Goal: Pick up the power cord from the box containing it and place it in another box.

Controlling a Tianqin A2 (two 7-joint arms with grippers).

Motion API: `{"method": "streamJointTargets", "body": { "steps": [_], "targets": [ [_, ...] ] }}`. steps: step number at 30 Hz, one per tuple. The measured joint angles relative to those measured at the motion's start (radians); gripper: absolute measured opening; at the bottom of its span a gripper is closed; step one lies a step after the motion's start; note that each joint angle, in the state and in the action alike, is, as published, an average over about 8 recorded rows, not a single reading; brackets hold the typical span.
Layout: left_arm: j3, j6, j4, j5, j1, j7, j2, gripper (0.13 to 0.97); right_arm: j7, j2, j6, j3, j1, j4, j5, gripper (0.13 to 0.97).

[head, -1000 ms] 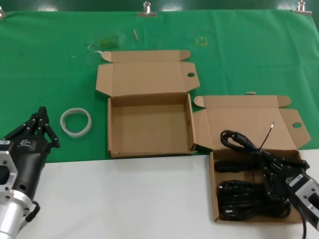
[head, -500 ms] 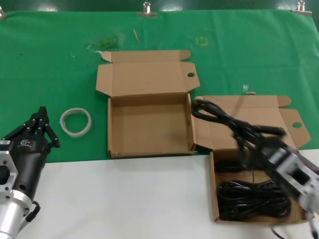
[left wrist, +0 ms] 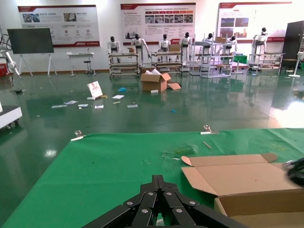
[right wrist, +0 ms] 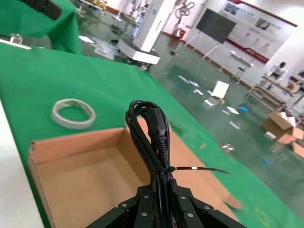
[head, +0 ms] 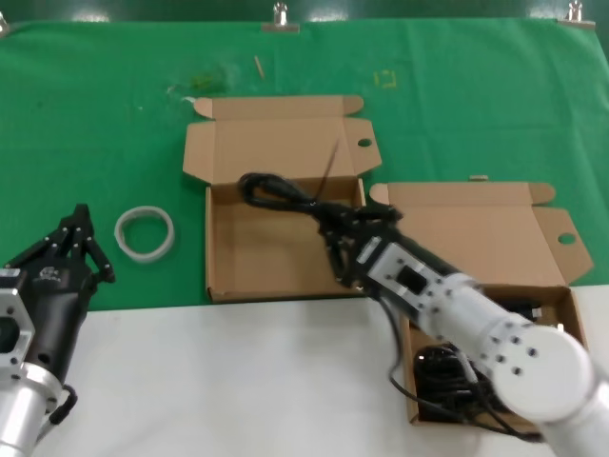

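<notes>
Cloth [head: 95,114], green, covers the table's far half; a glossy hall floor [left wrist: 142,118] lies beyond. Right gripper [head: 344,249] clenches the cord [head: 281,193] above the left box [head: 285,249], its bundle pointing toward 10 o'clock. Left gripper [head: 71,249], clenched, waits at 8 o'clock.

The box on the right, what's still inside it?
In the box containing it, a tangle of black cords remains at the near end. The right arm covers much of the floor, so the rest cannot be seen. The right hand holds the power cord over another box.
</notes>
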Motion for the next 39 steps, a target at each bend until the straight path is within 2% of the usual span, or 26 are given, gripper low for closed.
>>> {"method": "streamJointTargets", "body": {
  "steps": [9,15,19,24,32,33,39],
  "targets": [
    [0.0,0.0,0.0,0.0,0.0,0.0,0.0,0.14,0.004,-0.103,-0.008,-0.011,0.044,-0.104,-0.11,0.194],
    [0.0,0.0,0.0,0.0,0.0,0.0,0.0,0.14,0.009,-0.118,-0.015,0.014,0.03,-0.096,-0.153,0.211],
    [0.0,0.0,0.0,0.0,0.0,0.0,0.0,0.14,0.018,-0.114,-0.024,0.038,0.014,-0.068,-0.172,0.257],
    [0.0,0.0,0.0,0.0,0.0,0.0,0.0,0.14,0.059,-0.099,-0.046,0.093,-0.026,0.033,-0.176,0.304],
    [0.0,0.0,0.0,0.0,0.0,0.0,0.0,0.14,0.176,-0.037,-0.08,0.215,-0.123,0.322,-0.078,0.462],
    [0.0,0.0,0.0,0.0,0.0,0.0,0.0,0.14,0.186,-0.032,-0.082,0.225,-0.13,0.342,-0.07,0.462],
    [0.0,0.0,0.0,0.0,0.0,0.0,0.0,0.148,0.197,-0.025,-0.078,0.24,-0.144,0.369,-0.051,0.62]
  ]
}}
